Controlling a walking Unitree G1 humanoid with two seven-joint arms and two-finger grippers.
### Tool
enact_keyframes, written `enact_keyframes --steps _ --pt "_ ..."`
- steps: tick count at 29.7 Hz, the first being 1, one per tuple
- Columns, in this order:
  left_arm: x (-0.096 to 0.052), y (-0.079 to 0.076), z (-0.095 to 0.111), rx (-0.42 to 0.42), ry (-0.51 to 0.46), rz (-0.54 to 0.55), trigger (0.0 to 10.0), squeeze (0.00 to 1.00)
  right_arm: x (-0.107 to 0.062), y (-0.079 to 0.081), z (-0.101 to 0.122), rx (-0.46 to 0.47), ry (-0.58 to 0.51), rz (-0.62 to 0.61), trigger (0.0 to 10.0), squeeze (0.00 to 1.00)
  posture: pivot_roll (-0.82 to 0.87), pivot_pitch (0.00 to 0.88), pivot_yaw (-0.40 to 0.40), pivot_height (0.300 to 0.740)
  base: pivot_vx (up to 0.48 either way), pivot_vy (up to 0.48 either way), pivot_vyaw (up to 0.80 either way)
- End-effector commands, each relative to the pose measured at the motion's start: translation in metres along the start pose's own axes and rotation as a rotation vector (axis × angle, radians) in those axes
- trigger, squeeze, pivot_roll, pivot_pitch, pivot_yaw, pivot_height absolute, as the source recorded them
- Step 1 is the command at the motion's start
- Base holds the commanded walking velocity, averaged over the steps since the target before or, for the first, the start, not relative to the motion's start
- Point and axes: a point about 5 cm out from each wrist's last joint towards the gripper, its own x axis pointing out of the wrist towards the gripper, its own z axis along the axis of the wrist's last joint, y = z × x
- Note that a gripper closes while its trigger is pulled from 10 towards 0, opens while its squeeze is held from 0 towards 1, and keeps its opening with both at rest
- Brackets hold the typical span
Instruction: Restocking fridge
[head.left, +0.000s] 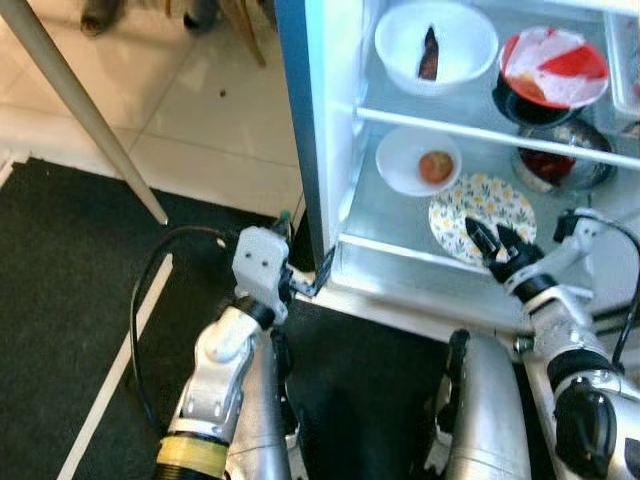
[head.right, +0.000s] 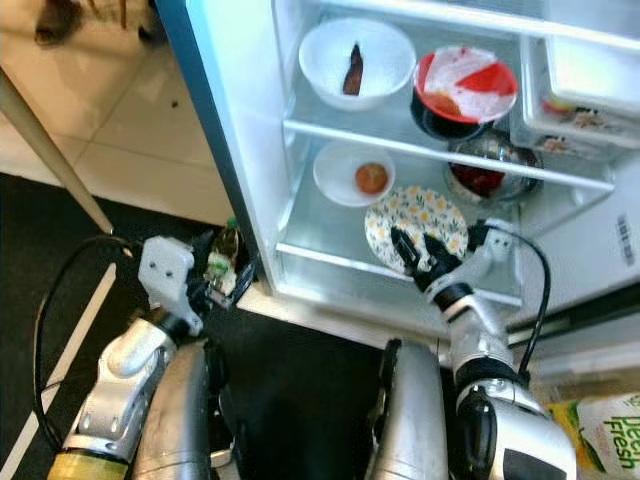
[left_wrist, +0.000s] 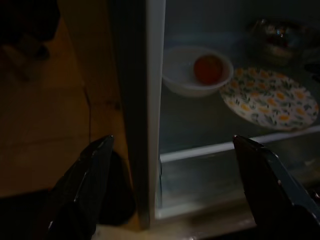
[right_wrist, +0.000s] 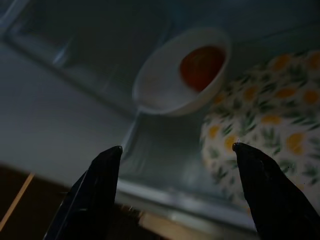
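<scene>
Flowered plate (head.left: 485, 213) on lower fridge shelf, right tool (head.left: 497, 243) open just above its near rim

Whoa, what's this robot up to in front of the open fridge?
It is bent over an open fridge whose shelves hold several dishes. Its right gripper, fingers open and empty, hovers at the near edge of a flowered plate on the lower shelf, next to a small white bowl holding something round and orange. Its left gripper, also open and empty, sits by the fridge's front left corner. Nothing is being carried right now.
</scene>
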Motion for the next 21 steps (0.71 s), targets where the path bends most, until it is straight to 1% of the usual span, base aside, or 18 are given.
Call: enact_keyframes --steps 1,3,4,5,8,9,10,13,14,15,16,17,18,19,20,21 --pt "-0.008 -0.009 -0.028 -0.058 0.087 -0.033 10.0 0.0 -0.009 -0.003 -0.027 0.05 0.087 -0.007 10.0 0.0 0.03 0.218 0.038 0.451 0.0 0.0 0.0" --pt "-0.012 -0.012 -0.043 -0.074 0.143 -0.04 10.0 0.0 -0.013 -0.001 -0.044 0.052 0.151 -0.026 10.0 0.0 0.03 0.212 0.036 0.451 0.0 0.0 0.0" --pt "-0.012 -0.012 -0.043 -0.074 0.143 -0.04 10.0 0.0 -0.013 -0.001 -0.044 0.052 0.151 -0.026 10.0 0.0 0.03 0.212 0.036 0.451 0.0 0.0 0.0" --pt "-0.017 -0.012 -0.052 -0.096 0.176 -0.027 10.0 0.0 -0.016 0.0 -0.056 0.069 0.182 -0.034 10.0 0.0 0.03 0.196 0.037 0.451 0.0 0.0 0.0" --pt "-0.029 -0.009 -0.074 -0.133 0.254 0.003 10.0 0.0 -0.025 0.001 -0.079 0.117 0.239 -0.048 10.0 0.0 0.03 0.174 0.039 0.451 0.0 0.0 0.0" --pt "-0.029 -0.009 -0.074 -0.133 0.254 0.003 10.0 0.0 -0.025 0.001 -0.079 0.117 0.239 -0.048 10.0 0.0 0.03 0.174 0.039 0.451 0.0 0.0 0.0" --pt "-0.033 -0.008 -0.08 -0.134 0.273 0.009 10.0 0.0 -0.028 0.0 -0.083 0.132 0.246 -0.053 10.0 0.0 0.03 0.174 0.039 0.451 0.0 0.0 0.0" --pt "-0.052 0.0 -0.103 -0.139 0.386 0.06 10.0 0.0 -0.039 -0.001 -0.101 0.168 0.292 -0.085 10.0 0.0 0.02 0.146 0.039 0.465 0.0 0.0 0.0" --pt "-0.057 0.002 -0.108 -0.144 0.408 0.074 10.0 0.0 -0.042 -0.002 -0.104 0.17 0.305 -0.088 10.0 0.0 0.02 0.146 0.039 0.47 0.0 0.0 0.0" --pt "-0.057 0.002 -0.108 -0.144 0.408 0.074 10.0 0.0 -0.042 -0.002 -0.104 0.17 0.305 -0.088 10.0 0.0 0.02 0.146 0.039 0.47 0.0 0.0 0.0" --pt "-0.062 0.005 -0.114 -0.152 0.436 0.096 10.0 0.0 -0.044 -0.002 -0.108 0.176 0.316 -0.103 10.0 0.0 0.02 0.131 0.04 0.474 0.0 0.0 0.0" --pt "-0.07 0.009 -0.121 -0.169 0.475 0.133 10.0 0.0 -0.047 -0.003 -0.112 0.179 0.33 -0.127 10.0 0.0 0.02 0.116 0.037 0.479 0.0 0.0 0.0" --pt "-0.081 0.013 -0.13 -0.203 0.52 0.181 10.0 0.0 -0.052 -0.006 -0.116 0.195 0.336 -0.17 10.0 0.0 0.02 0.113 0.037 0.484 0.0 0.0 0.0" --pt "-0.081 0.013 -0.13 -0.203 0.52 0.181 10.0 0.0 -0.052 -0.006 -0.116 0.195 0.336 -0.17 10.0 0.0 0.02 0.113 0.037 0.484 0.0 0.0 0.0" --pt "-0.091 0.016 -0.137 -0.236 0.559 0.227 10.0 0.0 -0.056 -0.009 -0.12 0.206 0.342 -0.204 10.0 0.0 0.02 0.106 0.038 0.489 0.0 0.0 0.0" --pt "-0.097 0.018 -0.141 -0.256 0.58 0.255 10.0 0.0 -0.059 -0.01 -0.121 0.213 0.346 -0.223 10.0 0.0 0.02 0.106 0.038 0.494 0.0 0.0 0.0"
